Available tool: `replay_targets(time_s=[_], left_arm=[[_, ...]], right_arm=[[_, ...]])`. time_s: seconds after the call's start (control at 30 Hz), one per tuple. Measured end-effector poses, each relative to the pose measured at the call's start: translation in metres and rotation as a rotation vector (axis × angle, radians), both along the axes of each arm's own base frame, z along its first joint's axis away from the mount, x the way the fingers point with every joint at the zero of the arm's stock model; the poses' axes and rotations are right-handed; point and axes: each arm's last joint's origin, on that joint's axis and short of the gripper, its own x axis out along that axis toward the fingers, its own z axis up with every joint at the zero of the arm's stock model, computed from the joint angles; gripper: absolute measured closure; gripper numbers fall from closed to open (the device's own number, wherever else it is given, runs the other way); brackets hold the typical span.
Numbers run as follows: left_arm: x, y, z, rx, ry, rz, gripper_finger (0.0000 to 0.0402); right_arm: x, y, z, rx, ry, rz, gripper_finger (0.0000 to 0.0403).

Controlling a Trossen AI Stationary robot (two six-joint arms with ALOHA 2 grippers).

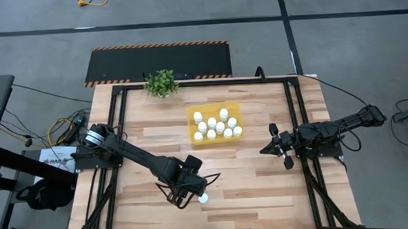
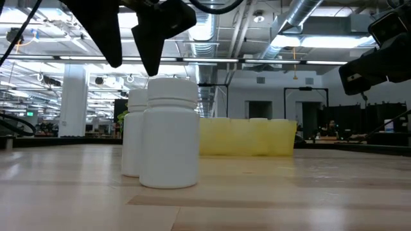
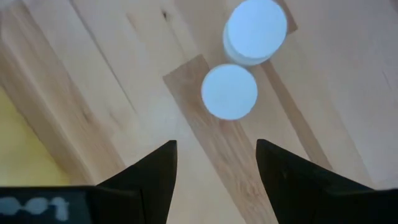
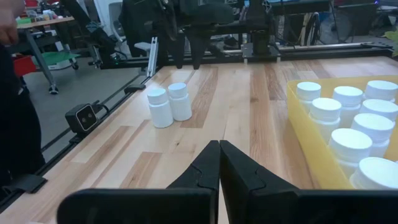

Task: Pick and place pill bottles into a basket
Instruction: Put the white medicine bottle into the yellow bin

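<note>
Two white pill bottles (image 3: 229, 91) (image 3: 255, 31) stand upright side by side on the wooden table near its near edge. They also show in the low view (image 2: 170, 135) and the right wrist view (image 4: 160, 107). My left gripper (image 3: 216, 155) hangs open above them, fingers pointing down, touching nothing; in the high view (image 1: 193, 189) it covers all but one bottle (image 1: 203, 197). The yellow tray (image 1: 192, 115) at mid-table holds several upright bottles. My right gripper (image 4: 219, 163) is shut and empty, right of the tray (image 4: 297, 118).
A small green potted plant (image 1: 161, 82) stands at the table's far edge, with a black mat (image 1: 157, 61) on the floor beyond it. A small camera (image 4: 82, 117) sits at the near edge. A person (image 4: 12, 93) stands beside the table.
</note>
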Motion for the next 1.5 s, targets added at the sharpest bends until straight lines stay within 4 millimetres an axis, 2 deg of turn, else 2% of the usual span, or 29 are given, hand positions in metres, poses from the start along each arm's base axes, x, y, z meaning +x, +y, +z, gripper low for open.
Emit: replay_targets(time_s=[0.1,0.37,0.73,0.97,1.5], left_arm=[[0.001,-0.002,0.0,-0.016,-0.009,-0.03,0.0193],[0.003,-0.012,-0.016,-0.021,0.032,-0.096,0.0193],[0.006,-0.013,-0.017,0.0,0.008,-0.133,0.0193],[0.012,-0.016,-0.029,0.005,0.007,-0.147,0.0193],[0.016,-0.016,-0.027,0.001,-0.036,-0.159,0.0193]], right_arm=[[0.0,0.0,0.0,0.0,0.0,0.0,0.0401],[0.0,0.0,0.0,0.0,0.0,0.0,0.0401],[0.0,0.0,0.0,0.0,0.0,-0.001,0.0401],[0.0,0.0,0.0,0.0,0.0,0.0,0.0401],[0.0,0.0,0.0,0.0,0.0,0.0,0.0401]])
